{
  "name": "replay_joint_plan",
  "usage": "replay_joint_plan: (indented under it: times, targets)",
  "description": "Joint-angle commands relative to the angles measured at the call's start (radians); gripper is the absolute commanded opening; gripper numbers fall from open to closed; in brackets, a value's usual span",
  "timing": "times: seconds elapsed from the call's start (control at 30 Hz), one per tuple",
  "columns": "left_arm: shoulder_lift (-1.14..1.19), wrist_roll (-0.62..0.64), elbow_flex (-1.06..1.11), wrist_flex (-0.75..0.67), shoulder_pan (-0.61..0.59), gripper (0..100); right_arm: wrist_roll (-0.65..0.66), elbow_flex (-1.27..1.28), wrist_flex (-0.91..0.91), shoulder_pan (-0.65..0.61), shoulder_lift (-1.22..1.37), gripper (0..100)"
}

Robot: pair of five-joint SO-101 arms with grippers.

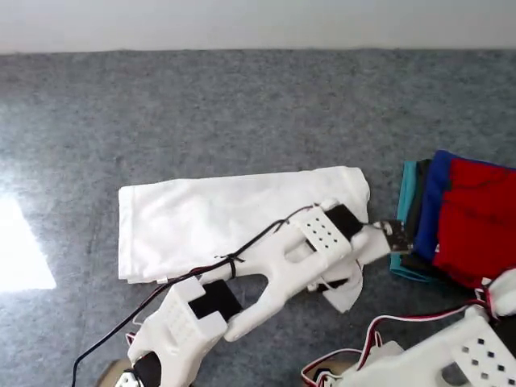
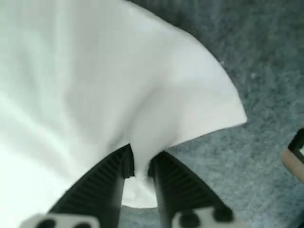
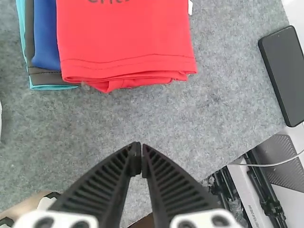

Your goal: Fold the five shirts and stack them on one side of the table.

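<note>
The folded white shirt (image 1: 201, 226) lies near the red-topped shirt stack (image 1: 476, 230).

White shirt (image 1: 234, 218): plain, no print. Stack top to btm: red shirt (image 1: 480, 222) w/ dark lettering, blue shirt (image 1: 436, 201), dark grey shirt (image 1: 418, 205), teal shirt (image 1: 405, 189). Counter (image 1: 242, 105): grey, speckled. Left arm (image 1: 266, 274) & right arm (image 1: 435, 363): white w/ black blocks. Left claw (image 2: 141, 175), right claw (image 3: 141, 159): black, ribbed. Phone (image 3: 281, 71): black.
</note>
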Motion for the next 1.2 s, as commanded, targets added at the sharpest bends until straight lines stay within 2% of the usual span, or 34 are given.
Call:
replay_joint_plan:
  times: [0.0,0.23,0.53,0.77,1.0,1.17]
  targets:
    - [-0.011,0.005,-0.079,0.008,-0.046,1,0.008,-0.005,0.039,0.008,-0.01,1.2]
    - [0.0,0.009,-0.166,-0.002,-0.146,1,0.008,-0.005,0.039,0.008,-0.01,1.2]
    - [-0.009,0.009,-0.182,-0.023,-0.16,1,0.008,-0.005,0.039,0.008,-0.01,1.2]
    - [-0.011,0.012,-0.216,-0.034,-0.247,2,0.008,-0.005,0.039,0.008,-0.01,1.2]
    - [-0.002,0.028,-0.272,-0.025,-0.347,17,0.008,-0.005,0.039,0.008,-0.01,1.2]
    - [0.002,0.031,-0.269,-0.049,-0.385,18,0.008,-0.005,0.039,0.008,-0.01,1.2]
